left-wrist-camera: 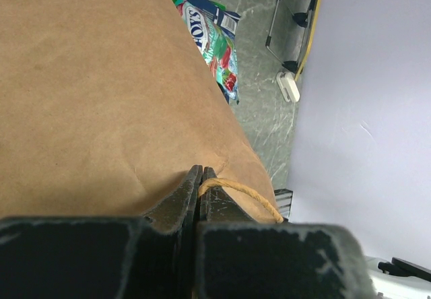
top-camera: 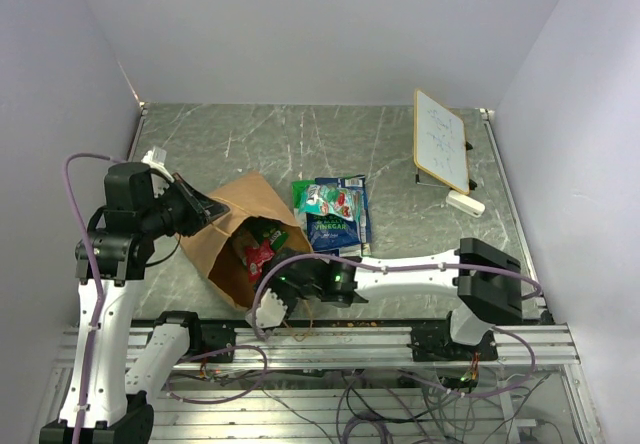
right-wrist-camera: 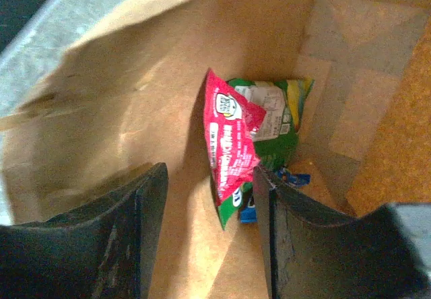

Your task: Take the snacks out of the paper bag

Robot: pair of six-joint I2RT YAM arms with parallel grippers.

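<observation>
The brown paper bag lies tilted on the table, its mouth toward the near edge. My left gripper is shut on the bag's looped handle. My right gripper is open inside the bag's mouth, the fingers on either side of a red snack packet. A green packet and a blue one lie behind the red packet. Blue-green and teal snack packets lie on the table right of the bag.
A white framed board stands at the back right, with a small white block near it. Grey walls close off the table on three sides. The metal rail runs along the near edge.
</observation>
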